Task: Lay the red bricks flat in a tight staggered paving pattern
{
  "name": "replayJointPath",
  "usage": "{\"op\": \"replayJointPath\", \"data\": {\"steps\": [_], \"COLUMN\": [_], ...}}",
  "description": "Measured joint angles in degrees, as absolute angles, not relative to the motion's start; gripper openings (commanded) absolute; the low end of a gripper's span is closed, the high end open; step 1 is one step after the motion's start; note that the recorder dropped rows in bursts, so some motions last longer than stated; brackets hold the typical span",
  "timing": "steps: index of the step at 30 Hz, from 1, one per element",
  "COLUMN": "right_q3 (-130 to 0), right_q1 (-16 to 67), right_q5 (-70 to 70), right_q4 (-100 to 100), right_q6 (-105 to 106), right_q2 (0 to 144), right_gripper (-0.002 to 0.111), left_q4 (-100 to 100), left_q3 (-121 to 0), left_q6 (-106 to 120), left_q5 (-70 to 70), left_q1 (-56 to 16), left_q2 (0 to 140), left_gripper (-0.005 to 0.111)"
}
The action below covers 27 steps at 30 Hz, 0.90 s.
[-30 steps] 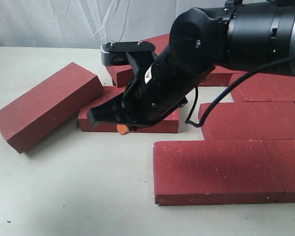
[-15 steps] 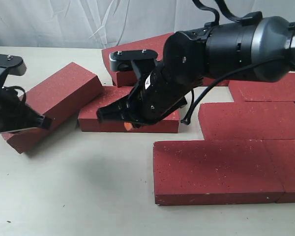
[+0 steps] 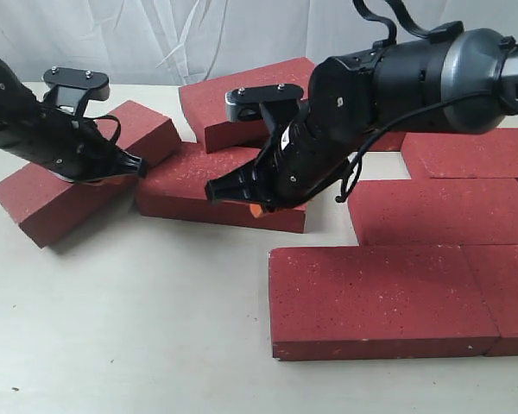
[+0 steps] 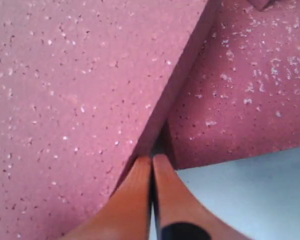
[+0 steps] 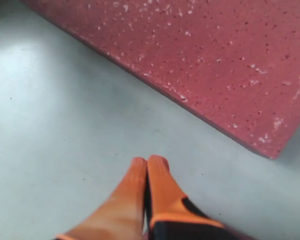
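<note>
The left gripper (image 4: 152, 161) and right gripper (image 5: 147, 162) both have jaws pressed shut, empty, by the red bricks (image 3: 384, 297).

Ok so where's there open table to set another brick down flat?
Bare table fills the near left, bordered by the angled left brick, the middle brick and the front paved row. Crowded behind, around the back brick.

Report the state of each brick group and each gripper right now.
left brick, loose, askew.
middle brick, loose, askew.
back brick, loose, outside the pattern.
laid bricks, flat, in staggered rows.
left gripper, shut, empty, tips at the seam between left brick and middle brick.
right gripper, shut, empty.
</note>
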<state>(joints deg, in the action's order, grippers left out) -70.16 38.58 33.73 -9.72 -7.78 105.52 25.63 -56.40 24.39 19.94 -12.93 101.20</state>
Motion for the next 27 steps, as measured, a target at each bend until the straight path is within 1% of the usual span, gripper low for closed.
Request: {"op": "replayJointPath", "data": {"steps": [4, 10, 16, 21, 27], "right_q3": [-70.2, -70.1, -70.1, -70.1, -70.1], "right_q1": [38.6, 38.6, 38.6, 38.6, 38.6], "right_q5": [33.3, 33.0, 33.0, 33.0, 33.1], "right_q4": [-9.6, -9.6, -9.6, -9.6, -9.5], "right_q6": [-7.8, -7.8, -7.8, -7.8, -7.8], "right_q2": [106.7, 107.5, 107.6, 107.6, 107.6], "right_gripper": [-0.001, -0.001, -0.001, -0.001, -0.001], "left_q4": [24.8, 23.9, 23.7, 22.3, 21.1], "left_q3": [-58.1, -58.2, -58.5, -58.5, -58.5], "left_q6": [24.4, 21.5, 19.8, 19.5, 18.6], "left_q5": [19.4, 12.0, 10.0, 9.9, 9.4], "left_q1": [-12.9, -12.4, -8.2, -7.9, -4.7], "left_q2": [103.3, 103.5, 104.0, 104.0, 104.0], "left_gripper": [0.0, 0.0, 0.0, 0.0, 0.0]}}
